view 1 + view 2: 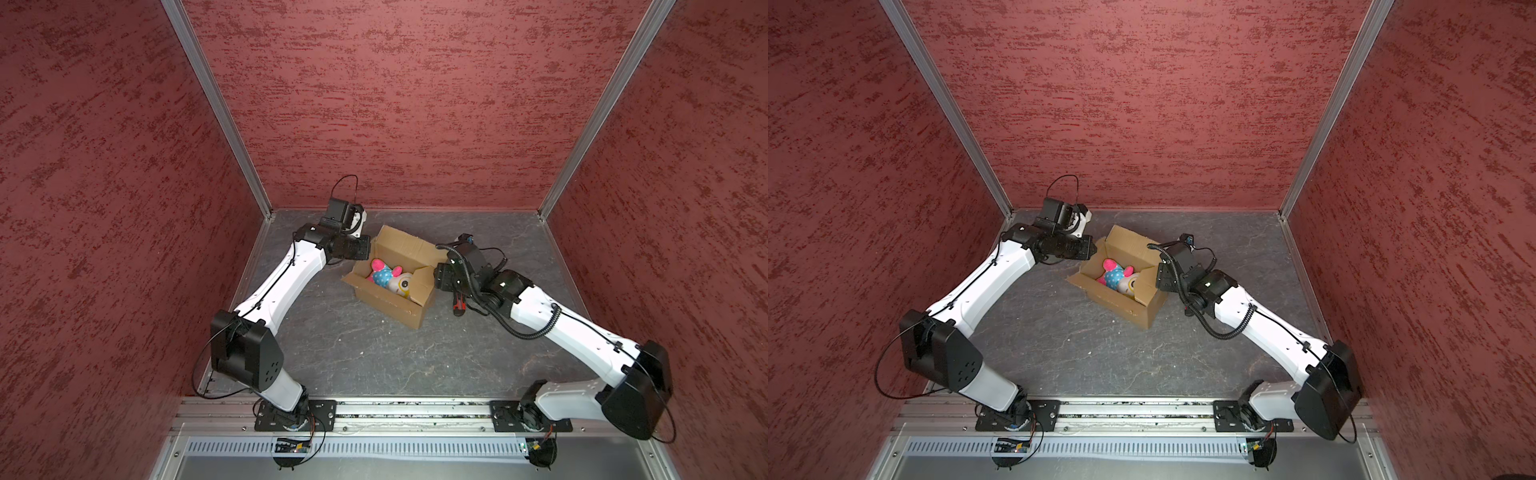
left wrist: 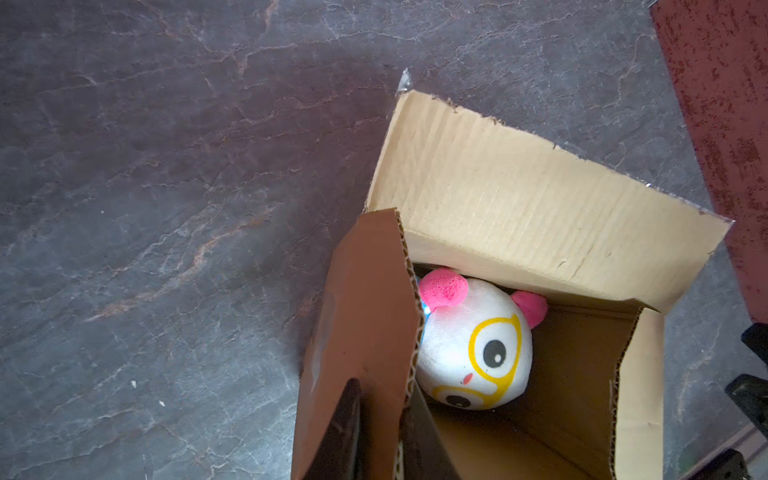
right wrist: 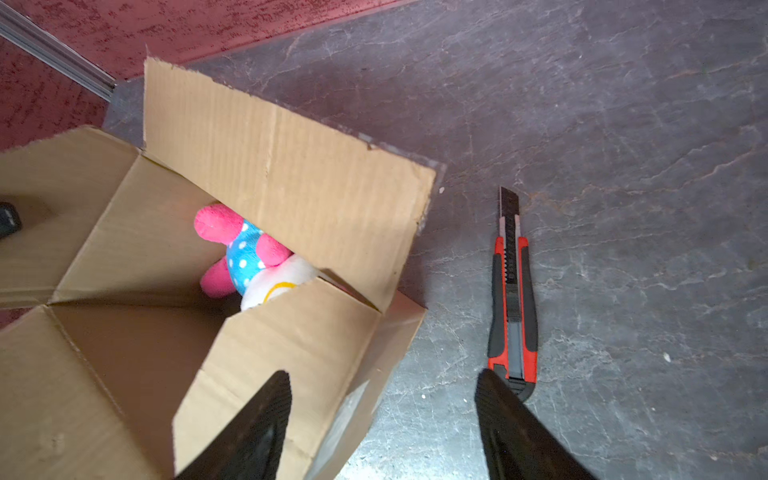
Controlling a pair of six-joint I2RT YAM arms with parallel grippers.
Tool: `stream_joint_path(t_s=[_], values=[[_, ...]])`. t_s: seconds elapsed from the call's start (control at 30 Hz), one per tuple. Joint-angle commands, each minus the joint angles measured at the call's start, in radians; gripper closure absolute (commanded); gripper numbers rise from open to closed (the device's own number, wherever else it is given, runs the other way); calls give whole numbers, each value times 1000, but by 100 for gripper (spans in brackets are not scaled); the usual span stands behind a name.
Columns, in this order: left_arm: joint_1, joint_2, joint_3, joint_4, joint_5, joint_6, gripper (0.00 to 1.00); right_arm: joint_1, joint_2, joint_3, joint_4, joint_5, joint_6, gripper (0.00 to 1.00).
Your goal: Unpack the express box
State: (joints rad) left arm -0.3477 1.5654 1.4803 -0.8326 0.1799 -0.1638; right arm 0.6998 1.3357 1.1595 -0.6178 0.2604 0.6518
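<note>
Kicks off at the mounting rail (image 1: pixel 415 409) on the near edge, with both arms leaning away and inward, elbows high. Moves out over the grey tabletop (image 1: pixel 374 361) and meets the express box (image 1: pixel 390 305) past the middle, sitting askew, flaps open. Spots a utility knife (image 3: pixel 512 299) flat on the tabletop just beside the box's right end, blade out. Hovers the right hand (image 3: pixel 382 374) there, tilted down, fingers (image 3: pixel 266 415) spread wide: one over the end flap, one over the knife's tail, gripping nothing. Peeks inside at a plush toy (image 2: pixel 469 345) lying on the box floor. Farther on, at the left end, holds the left hand (image 2: pixel 384 399) tilted down, pads (image 2: pixel 347 424) pressed onto the raised end flap from both sides, pinching cardboard. Finishes at the tall far flap (image 1: pixel 405 245) before the red back wall (image 1: pixel 415 104).
</note>
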Motion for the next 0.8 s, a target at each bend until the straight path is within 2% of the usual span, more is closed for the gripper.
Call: stream_joint_path(t_s=[0.0, 0.2, 0.5, 0.77], values=[[3, -43, -44, 1, 41, -123, 82, 6, 14, 66, -53, 40, 22, 28], [-5, -138, -160, 55, -6, -230, 83, 23, 82, 180, -153, 72, 43, 27], [-11, -282, -329, 134, -94, -361, 84, 104, 229, 409, -337, 130, 55, 23], [-22, -396, -436, 168, -139, -420, 84, 184, 365, 585, -511, 177, 76, 21]])
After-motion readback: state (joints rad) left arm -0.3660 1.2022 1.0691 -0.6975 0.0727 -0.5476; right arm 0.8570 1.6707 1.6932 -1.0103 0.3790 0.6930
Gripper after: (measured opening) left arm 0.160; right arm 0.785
